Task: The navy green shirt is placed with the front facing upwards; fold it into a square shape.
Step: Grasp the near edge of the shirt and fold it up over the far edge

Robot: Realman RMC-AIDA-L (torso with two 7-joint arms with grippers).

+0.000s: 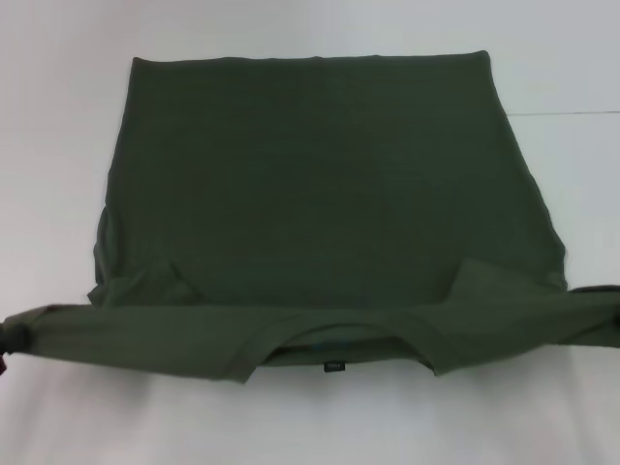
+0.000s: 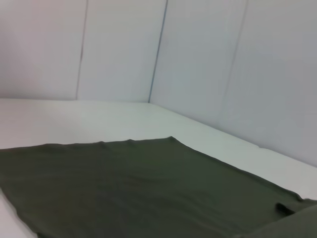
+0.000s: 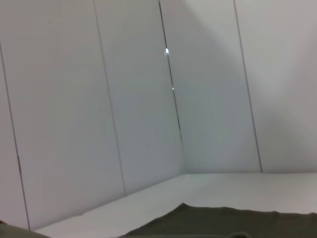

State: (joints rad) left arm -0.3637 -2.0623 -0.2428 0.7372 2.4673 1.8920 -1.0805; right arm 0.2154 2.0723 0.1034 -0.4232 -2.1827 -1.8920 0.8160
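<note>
Navy green shirt (image 1: 320, 203) lies plain side up across the white table (image 1: 58, 116) in the head view, its near band stretched between the left gripper (image 1: 8, 339) and right gripper (image 1: 612, 325) at the table's side edges, apparently for folding, finger states indiscernible; both wrist views show cloth below.

Olive-green shirt, plain side up, near edge folded over

We see the navy green shirt (image 1: 310, 203) spread flat on the white surface, hem at far side; the collar end w/ both sleeves is folded into a band along the near edge, neckline and small dark label showing at its centre.
</note>
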